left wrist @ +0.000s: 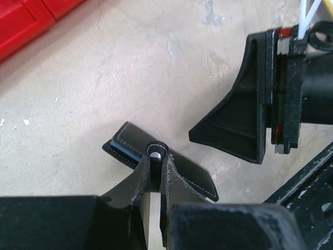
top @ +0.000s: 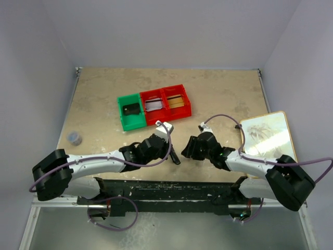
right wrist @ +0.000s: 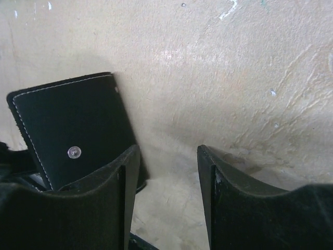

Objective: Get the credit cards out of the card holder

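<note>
Two tools flank the card holder (left wrist: 191,179) held above the bench (left wrist: 130,78). Left tool (left wrist: 156,156) clamps its snap tab (left wrist: 156,148); right tool (right wrist: 166,156) stands half-wide, empty. We judge it light and floppy, best held by the stitched edge.

Your three bins stand in a row toward the desk's far edge. The green bin (top: 134,124) holds a black card (top: 131,109), the middle red bin (top: 156,121) a silver card (top: 153,105), and the right red bin (top: 180,114) a gold card (top: 176,102). Near the middle of the near edge, your left gripper (top: 173,154) and right gripper (top: 187,150) face each other, close together. The holder (top: 176,158) is a dark sliver at the left one's tips. A grey cap (top: 75,137) sits by the left edge and a pale board (top: 266,136) by the right edge.
</note>
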Tool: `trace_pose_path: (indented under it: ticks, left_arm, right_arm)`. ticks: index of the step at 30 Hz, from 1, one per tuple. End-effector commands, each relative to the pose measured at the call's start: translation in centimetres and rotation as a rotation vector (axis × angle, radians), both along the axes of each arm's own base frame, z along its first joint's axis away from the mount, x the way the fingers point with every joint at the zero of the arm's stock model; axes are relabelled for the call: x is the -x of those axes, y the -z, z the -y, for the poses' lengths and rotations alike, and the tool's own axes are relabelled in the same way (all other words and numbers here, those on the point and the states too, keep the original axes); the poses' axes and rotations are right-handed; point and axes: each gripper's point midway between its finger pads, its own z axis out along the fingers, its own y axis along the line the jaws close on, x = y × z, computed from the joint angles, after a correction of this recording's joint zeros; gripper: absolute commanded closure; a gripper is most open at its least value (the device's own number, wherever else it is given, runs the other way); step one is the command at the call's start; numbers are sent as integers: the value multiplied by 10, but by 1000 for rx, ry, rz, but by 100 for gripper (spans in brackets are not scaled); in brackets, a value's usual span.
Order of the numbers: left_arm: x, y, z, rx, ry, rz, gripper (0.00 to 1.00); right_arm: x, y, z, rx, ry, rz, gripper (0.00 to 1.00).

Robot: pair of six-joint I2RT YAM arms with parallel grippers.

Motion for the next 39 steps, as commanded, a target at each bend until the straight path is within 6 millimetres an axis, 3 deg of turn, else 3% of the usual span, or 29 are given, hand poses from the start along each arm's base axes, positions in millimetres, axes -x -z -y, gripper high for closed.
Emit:
trace_pose_path:
  ticks: [1,5,9,17,24,27,34,39]
  left_arm:
    - [-5,-27,2,84,-37,31,100]
    - [-4,-31,5,88,-29,30,100]
    - [-4,-36,5,94,-34,26,100]
    - [-2,-14,-37,111,-215,-14,100]
    - [10,17,-53,124,-257,-82,100]
    - [12,31,-63,116,-300,-103,100]
    - [14,40,-67,121,-312,-117,100]
    - [13,38,-66,117,-311,-113,100]
  right_arm:
    - [-1,-16,-1,12,-30,29,48]
    - [-2,-26,0,4,-23,50,48]
    - [-6,-33,15,40,47,66,47]
    - [-9,-54,25,13,121,107,46]
    - [9,-72,-17,-185,-83,112,43]
    - [4,-74,-27,-220,-103,128,43]
    - [4,-51,-37,-192,-130,51,44]
    - [6,-47,-43,-206,-161,38,44]
